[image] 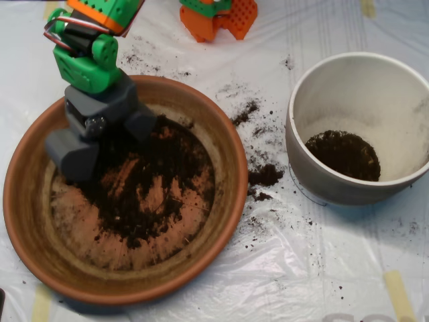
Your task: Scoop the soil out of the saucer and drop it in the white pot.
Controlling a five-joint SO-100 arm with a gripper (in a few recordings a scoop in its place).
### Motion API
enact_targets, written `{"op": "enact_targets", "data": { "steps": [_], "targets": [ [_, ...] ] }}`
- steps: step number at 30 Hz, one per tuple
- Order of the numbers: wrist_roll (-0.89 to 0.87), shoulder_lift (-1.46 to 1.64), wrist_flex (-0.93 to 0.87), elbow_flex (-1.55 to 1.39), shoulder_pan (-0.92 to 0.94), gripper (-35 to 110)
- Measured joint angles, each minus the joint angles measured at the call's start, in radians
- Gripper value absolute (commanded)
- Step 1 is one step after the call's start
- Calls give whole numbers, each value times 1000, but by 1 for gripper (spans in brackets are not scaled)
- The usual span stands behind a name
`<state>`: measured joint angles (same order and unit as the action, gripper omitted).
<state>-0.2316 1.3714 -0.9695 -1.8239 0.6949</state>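
A hobby robotics test bench or small lab is suggested. The desk (348, 268) is covered with clear plastic sheeting (201, 295), held down by strips of pale tape (399, 295). Brightly coloured 3D-printed parts are seen: a green and orange arm (90, 47) and an orange perforated base (221, 17).

Green-jointed arm at upper left — grey scoop (100, 137) downward, seemingly spread open.

A table (348, 268) covered in clear plastic sheeting is carrying the saucer (221, 221), the white pot (301, 168), and spilled soil crumbs (265, 176) lying between them.
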Motion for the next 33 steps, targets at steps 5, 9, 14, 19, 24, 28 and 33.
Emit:
{"op": "enact_targets", "data": {
  "steps": [5,9,14,19,24,28,33],
  "targets": [
    [15,-60,-12,114,15,8],
    [15,-71,-12,146,34,1],
    [18,-71,-12,132,18,0],
    [18,-12,-17,61,-29,0],
    [12,72,-92,48,-106,-1],
    [12,172,-149,52,-173,-1],
    [18,244,-216,100,-244,-1]
  ]
}}
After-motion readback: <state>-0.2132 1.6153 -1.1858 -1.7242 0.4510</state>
